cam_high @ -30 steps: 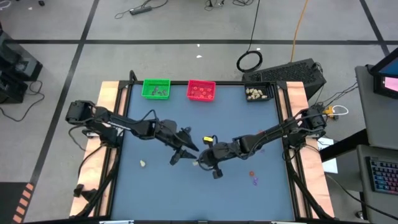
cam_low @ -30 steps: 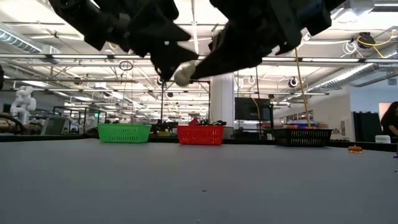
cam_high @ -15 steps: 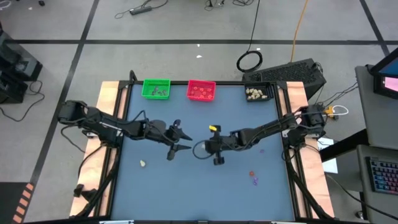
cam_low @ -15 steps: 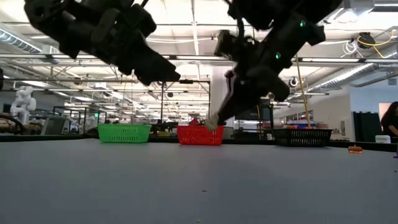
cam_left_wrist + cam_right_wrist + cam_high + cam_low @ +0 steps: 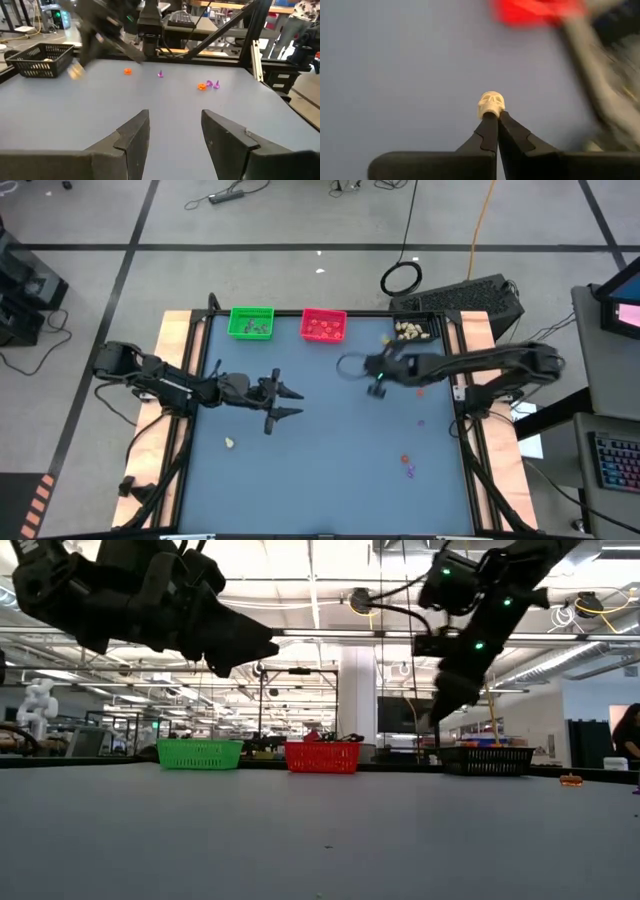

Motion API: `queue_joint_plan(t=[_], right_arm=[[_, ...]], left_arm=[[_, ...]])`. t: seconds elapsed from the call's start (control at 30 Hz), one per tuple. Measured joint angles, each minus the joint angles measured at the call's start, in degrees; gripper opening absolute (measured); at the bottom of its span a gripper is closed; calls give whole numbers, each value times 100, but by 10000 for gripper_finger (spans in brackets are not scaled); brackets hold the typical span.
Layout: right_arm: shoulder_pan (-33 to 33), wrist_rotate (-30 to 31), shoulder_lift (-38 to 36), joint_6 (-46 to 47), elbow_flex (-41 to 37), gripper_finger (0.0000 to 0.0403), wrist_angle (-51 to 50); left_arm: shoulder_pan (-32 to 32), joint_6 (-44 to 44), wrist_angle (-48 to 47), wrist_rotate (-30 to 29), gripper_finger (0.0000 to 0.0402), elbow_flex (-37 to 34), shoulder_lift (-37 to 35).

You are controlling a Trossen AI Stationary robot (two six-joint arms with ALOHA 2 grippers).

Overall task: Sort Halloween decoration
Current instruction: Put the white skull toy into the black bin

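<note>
Right gripper (image 5: 492, 117) clamped on a cream skull trinket (image 5: 491, 103), pinched at its base past the fingertips: looks light, rigid, slippery (easily flicked out). Left gripper (image 5: 172, 132) apart, empty.

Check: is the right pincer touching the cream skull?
Touching. The right wrist view shows the right pincer with its fingertips shut on the base of the cream skull, no gap, held above the blue table.
</note>
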Motion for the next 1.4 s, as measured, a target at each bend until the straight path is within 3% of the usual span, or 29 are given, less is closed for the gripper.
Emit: queue_joint_plan(t=[0.1, 0.27, 0.37, 0.47, 0.63, 0.9, 1.07, 1.27, 1.4], right_arm=[[-665, 512, -659, 351, -82, 0, -658], [-2016, 533, -1149, 529, -205, 0, -905], [-2754, 445, -1040, 446, -207, 0, -828], [-3419, -63, -707, 329, -210, 0, -623], [-4172, -240, -68, 265, -61, 0, -513], [-4764, -229, 802, 584, 412, 3, -514], [-4857, -214, 1104, 652, 626, 43, -753], [-4693, 235, 678, 512, 748, 122, -1060], [-4450, 216, 60, 414, 781, 160, -1419]], left_arm=[[0, 2, 76, 0, 184, 0, 0], [0, 22, 447, -2, 184, 0, 0], [0, 52, 466, -15, 184, 2, 0], [0, 48, 460, -22, 184, 2, 0], [0, 48, 445, -22, 184, 2, 0], [0, 48, 444, -22, 184, 2, 0], [0, 46, 415, -22, 184, 2, 0], [0, 50, 387, -22, 184, 2, 0], [0, 59, 389, -22, 184, 2, 0]])
